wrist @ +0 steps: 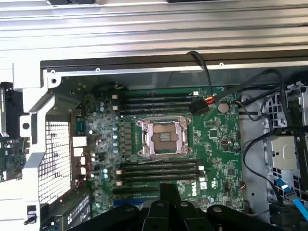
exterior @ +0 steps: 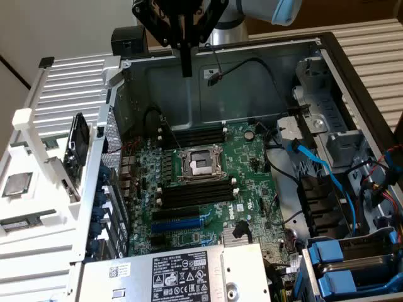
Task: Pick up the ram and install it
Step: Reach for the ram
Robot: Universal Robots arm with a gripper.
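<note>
Exterior view | hand (exterior: 186, 70) narrow, empty, high over far computer case (exterior: 252, 82) wall | ram (exterior: 17, 224) untouched on left tray (exterior: 44, 217) | step: pre-pick; likely needs leftward reach, fingers opened

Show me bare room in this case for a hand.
Free: the grey metal panel beyond the upper memory slots, one black cable crossing it. Crowded: around the processor socket and among the cables at the exterior view's right.
</note>
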